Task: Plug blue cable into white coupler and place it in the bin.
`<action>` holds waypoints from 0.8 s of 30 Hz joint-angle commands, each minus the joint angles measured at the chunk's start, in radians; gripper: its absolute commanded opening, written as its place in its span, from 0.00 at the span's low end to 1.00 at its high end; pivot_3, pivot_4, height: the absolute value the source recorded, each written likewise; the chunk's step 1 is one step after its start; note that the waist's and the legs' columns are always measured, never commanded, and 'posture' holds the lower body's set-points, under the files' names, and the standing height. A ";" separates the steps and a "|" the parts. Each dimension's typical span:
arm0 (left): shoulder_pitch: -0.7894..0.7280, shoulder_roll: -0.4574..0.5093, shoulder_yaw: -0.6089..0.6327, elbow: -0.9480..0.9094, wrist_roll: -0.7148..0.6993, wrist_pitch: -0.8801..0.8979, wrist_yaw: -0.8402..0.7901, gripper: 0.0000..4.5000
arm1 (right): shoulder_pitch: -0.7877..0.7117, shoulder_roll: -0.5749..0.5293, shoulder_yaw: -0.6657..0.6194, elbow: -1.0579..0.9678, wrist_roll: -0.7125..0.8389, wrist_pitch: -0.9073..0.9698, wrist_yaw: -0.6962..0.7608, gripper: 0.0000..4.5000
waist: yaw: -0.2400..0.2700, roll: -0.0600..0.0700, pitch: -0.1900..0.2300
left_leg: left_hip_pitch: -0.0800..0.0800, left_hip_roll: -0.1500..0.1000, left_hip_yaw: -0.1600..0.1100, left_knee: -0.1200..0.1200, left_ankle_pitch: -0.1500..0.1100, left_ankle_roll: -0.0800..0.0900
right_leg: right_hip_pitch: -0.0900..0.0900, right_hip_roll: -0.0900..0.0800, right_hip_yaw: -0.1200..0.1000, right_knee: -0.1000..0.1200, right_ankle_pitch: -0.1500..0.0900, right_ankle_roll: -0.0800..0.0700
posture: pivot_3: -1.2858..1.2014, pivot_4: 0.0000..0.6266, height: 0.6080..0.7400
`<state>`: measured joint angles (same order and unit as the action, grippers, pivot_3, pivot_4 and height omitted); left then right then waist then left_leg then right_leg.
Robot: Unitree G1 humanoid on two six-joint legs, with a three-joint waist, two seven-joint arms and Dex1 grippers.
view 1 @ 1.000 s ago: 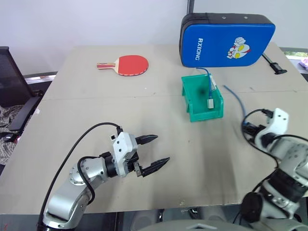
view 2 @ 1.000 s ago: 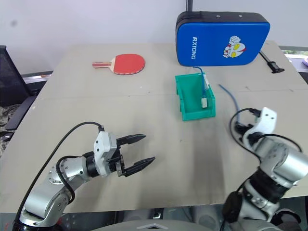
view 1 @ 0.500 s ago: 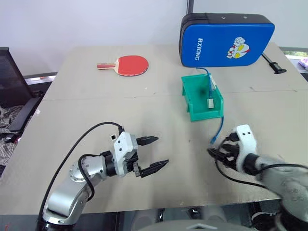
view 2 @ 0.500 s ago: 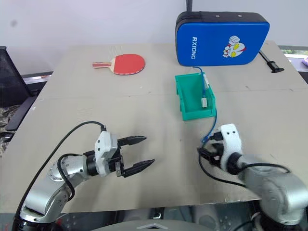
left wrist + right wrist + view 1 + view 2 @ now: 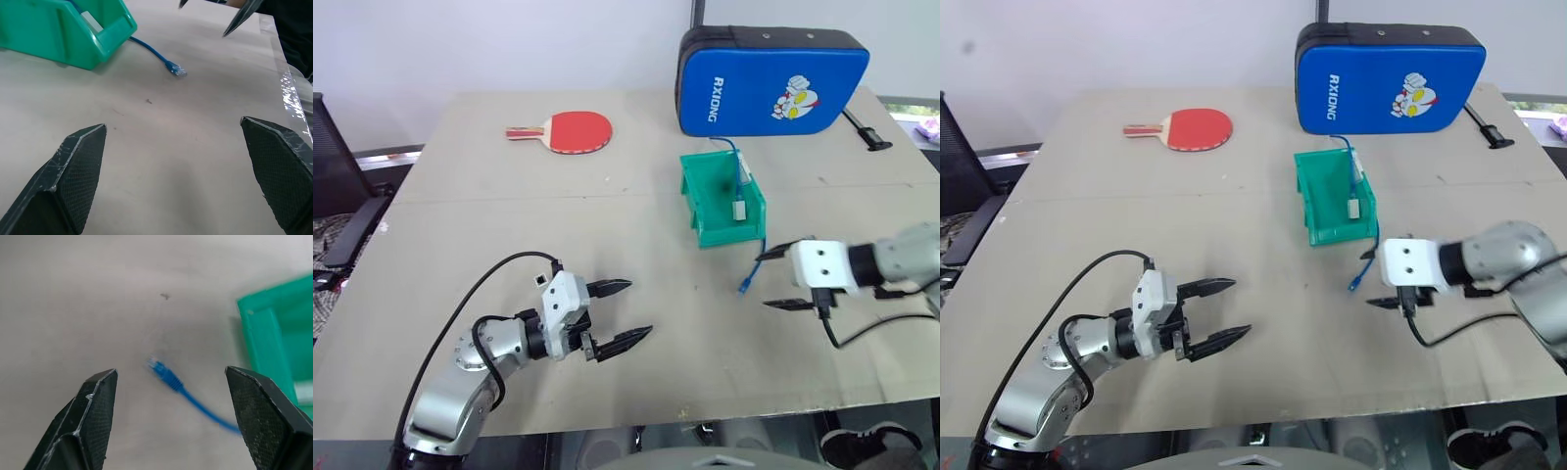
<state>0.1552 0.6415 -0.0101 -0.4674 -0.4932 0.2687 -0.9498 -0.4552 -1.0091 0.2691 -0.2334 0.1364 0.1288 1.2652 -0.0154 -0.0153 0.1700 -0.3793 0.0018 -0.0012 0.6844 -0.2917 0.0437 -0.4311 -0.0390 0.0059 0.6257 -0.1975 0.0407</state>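
The bin [image 5: 722, 209] stands on the table [image 5: 607, 245], right of centre, just in front of the blue padded case [image 5: 773, 78]. The white coupler [image 5: 741, 208] lies inside it against the right wall, with the blue cable [image 5: 756, 257] running in from it. The cable's far end shows at the bin's far rim; its near end comes round outside the bin's right side and rests on the table, plug [image 5: 743, 287] lying just near of the bin.

The right gripper [image 5: 776, 279] hovers just right of that loose plug, fingers spread and grasping nothing. The left gripper [image 5: 625, 313] sits well apart to the near left, fingers released and wide, also empty.

Whether the plug is fully seated in the coupler cannot be told from these views.

Risks, in my judgement:
- The trailing end leaves placement incomplete; part of the cable is outside the bin.
- A pinch on the thin cable near the plug could slip or drag it.
- A pull on the loose end could draw the coupler out or unseat the joint.
- The light bin may shift or tip if the cable is tugged against its side.
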 commanded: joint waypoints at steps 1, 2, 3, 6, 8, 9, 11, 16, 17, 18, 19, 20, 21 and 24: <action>0.015 0.003 0.009 -0.030 0.001 -0.031 -0.009 1.00 | -0.124 0.075 0.093 0.200 -0.091 -0.180 0.095 0.76 | 0.002 0.000 0.000 | 0.000 0.000 0.000 0.000 0.000 0.000 | 0.000 0.000 0.000 0.000 0.001 -0.002 | 0.52 0.24 1.00; 0.020 0.003 0.011 -0.037 0.000 -0.031 -0.005 1.00 | -0.164 0.104 0.120 0.264 -0.114 -0.228 0.117 0.76 | 0.003 0.000 0.000 | 0.000 0.000 0.000 0.000 0.000 0.000 | 0.000 0.000 0.000 0.000 0.003 -0.004 | 0.52 0.24 1.00; 0.024 0.004 0.013 -0.045 0.000 -0.030 -0.001 1.00 | -0.198 0.130 0.144 0.323 -0.132 -0.272 0.142 0.76 | 0.007 0.001 0.001 | -0.001 0.000 0.000 0.000 0.000 0.000 | -0.001 0.000 0.000 0.000 0.003 -0.005 | 0.52 0.24 1.00; 0.047 0.004 0.022 -0.074 -0.001 -0.026 0.019 1.00 | -0.286 0.201 0.223 0.529 -0.208 -0.403 0.201 0.76 | 0.006 0.001 0.001 | -0.001 0.000 -0.001 0.000 0.000 0.000 | -0.001 -0.001 -0.001 0.000 0.004 -0.005 | 0.52 0.24 1.00; 0.059 0.005 0.025 -0.085 0.001 -0.026 0.029 1.00 | -0.315 0.229 0.249 0.619 -0.239 -0.459 0.219 0.76 | 0.005 0.001 0.001 | -0.001 0.000 0.000 0.000 0.000 0.000 | -0.001 -0.002 0.000 0.000 0.004 -0.006 | 0.52 0.24 1.00; 0.063 0.006 0.026 -0.091 0.002 -0.026 0.034 1.00 | -0.323 0.240 0.256 0.648 -0.246 -0.472 0.232 0.64 | 0.006 0.001 0.000 | -0.001 0.000 0.000 -0.001 0.000 0.000 | -0.001 -0.004 0.000 0.000 0.004 -0.006 | 0.52 0.24 1.00; 0.064 0.005 0.027 -0.110 0.000 -0.014 0.052 1.00 | -0.326 0.258 0.257 0.676 -0.242 -0.458 0.252 0.47 | 0.005 -0.002 -0.001 | 0.000 0.000 -0.001 -0.001 0.000 0.000 | 0.000 -0.007 -0.001 0.000 0.004 -0.006 | 0.52 0.24 1.00; 0.048 0.003 0.017 -0.131 -0.005 0.012 0.085 1.00 | -0.272 0.240 0.230 0.584 -0.205 -0.270 0.289 0.01 | 0.004 -0.002 -0.001 | 0.004 0.000 -0.001 0.000 0.001 -0.001 | 0.004 -0.008 0.000 0.000 0.008 -0.013 | 0.52 0.24 1.00; 0.043 0.002 0.014 -0.131 -0.004 0.015 0.089 1.00 | -0.255 0.238 0.218 0.539 -0.188 -0.190 0.290 0.01 | 0.004 -0.002 -0.001 | 0.008 0.001 -0.001 0.000 0.001 -0.002 | 0.007 -0.008 0.000 0.000 0.008 -0.013 | 0.52 0.24 1.00; 0.037 0.000 0.010 -0.130 -0.004 0.019 0.093 1.00 | -0.235 0.238 0.204 0.475 -0.166 -0.096 0.284 0.01 | 0.005 -0.001 -0.001 | 0.013 0.001 -0.001 0.000 0.001 -0.002 | 0.012 -0.008 0.000 0.000 0.008 -0.013 | 0.52 0.24 1.00; 0.029 -0.002 0.007 -0.128 -0.005 0.023 0.096 1.00 | -0.215 0.240 0.190 0.411 -0.153 -0.007 0.267 0.01 | 0.008 -0.001 -0.001 | 0.015 0.002 -0.001 -0.001 0.001 -0.002 | 0.013 -0.007 0.000 0.000 0.008 -0.013 | 0.52 0.24 1.00; 0.019 -0.004 0.003 -0.123 -0.005 0.025 0.097 1.00 | -0.193 0.241 0.182 0.336 -0.153 0.084 0.243 0.01 | 0.009 -0.001 -0.001 | 0.015 0.002 -0.003 -0.001 0.001 -0.002 | 0.014 -0.007 -0.002 0.000 0.008 -0.013 | 0.52 0.24 1.00; 0.010 -0.006 0.001 -0.117 -0.005 0.026 0.097 1.00 | -0.173 0.241 0.178 0.267 -0.152 0.156 0.226 0.01 | 0.009 -0.001 -0.001 | 0.015 0.003 -0.003 -0.001 0.001 -0.002 | 0.014 -0.005 -0.004 0.000 0.008 -0.013 | 0.52 0.24 1.00; -0.027 -0.004 -0.016 -0.088 0.007 0.019 0.080 1.00 | -0.115 0.273 0.188 0.044 -0.143 0.441 0.151 0.01 | 0.007 -0.001 -0.001 | 0.014 0.004 -0.004 -0.002 0.001 -0.002 | 0.013 -0.004 -0.007 0.000 0.008 -0.013 | 0.52 0.24 1.00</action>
<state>0.1475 0.6370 -0.0122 -0.5568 -0.4923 0.2992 -0.8549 -0.5922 -0.7524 0.4473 -0.0475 -0.0258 0.4002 1.4540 -0.0082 -0.0161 0.1694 -0.3659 0.0065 -0.0057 0.6821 -0.2909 0.0419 -0.4188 -0.0424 -0.0009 0.6259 -0.1897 0.0275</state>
